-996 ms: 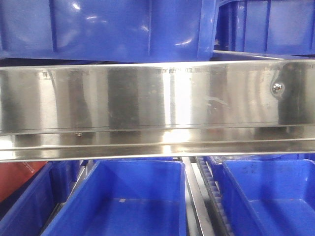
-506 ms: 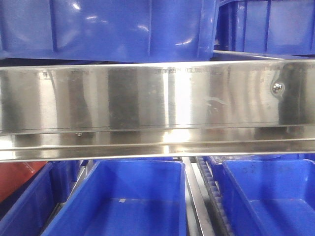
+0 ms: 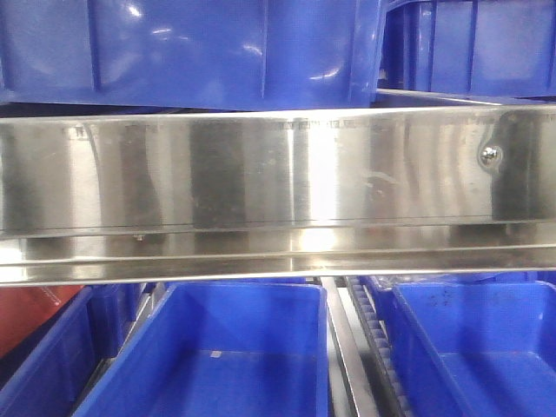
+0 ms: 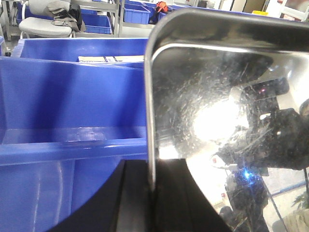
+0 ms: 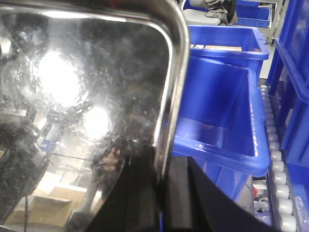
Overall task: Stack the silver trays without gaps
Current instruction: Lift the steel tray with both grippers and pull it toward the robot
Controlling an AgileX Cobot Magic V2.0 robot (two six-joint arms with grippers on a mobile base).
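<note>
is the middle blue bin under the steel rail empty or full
Empty: the front view shows the blue bin's bare floor, only a small pale tag on it.

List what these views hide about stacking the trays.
Front view: long shiny steel shelf rail and blue plastic bins fill it; no tray, arm or stack shows.
Left wrist view: shallow silver steel tray, clamped by left gripper, runs off right and bottom edges; glare washes out its surface.
Right wrist view: right gripper clamps a silver tray cut off at left; same tray or second, cannot tell.
Gaps between trays: no view shows them.
</note>
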